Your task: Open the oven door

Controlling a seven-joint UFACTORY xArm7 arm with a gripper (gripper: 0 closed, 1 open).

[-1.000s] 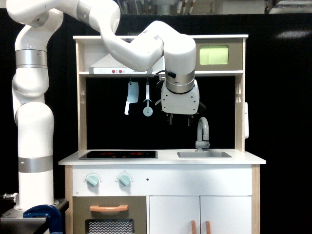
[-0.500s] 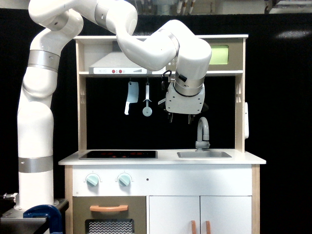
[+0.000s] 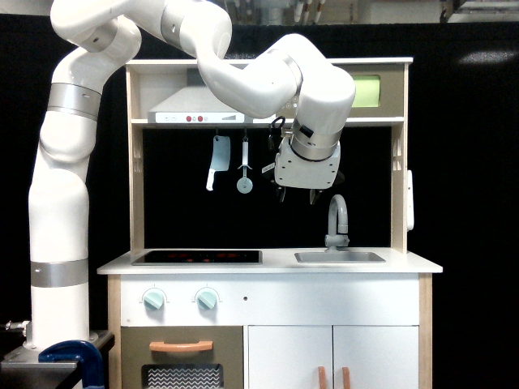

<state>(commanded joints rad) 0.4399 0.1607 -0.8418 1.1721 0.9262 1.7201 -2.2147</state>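
Dark tool [image 3: 297,196] fingers parted, empty, high above sink.

My arm [image 3: 65,203] is glossy white, built of rounded, fat segments joined by brushed silver bands. A white boxy housing sits below the last silver ring, a black cable looping beside it, and my end effector [image 3: 298,197] ends in short dark fingers.
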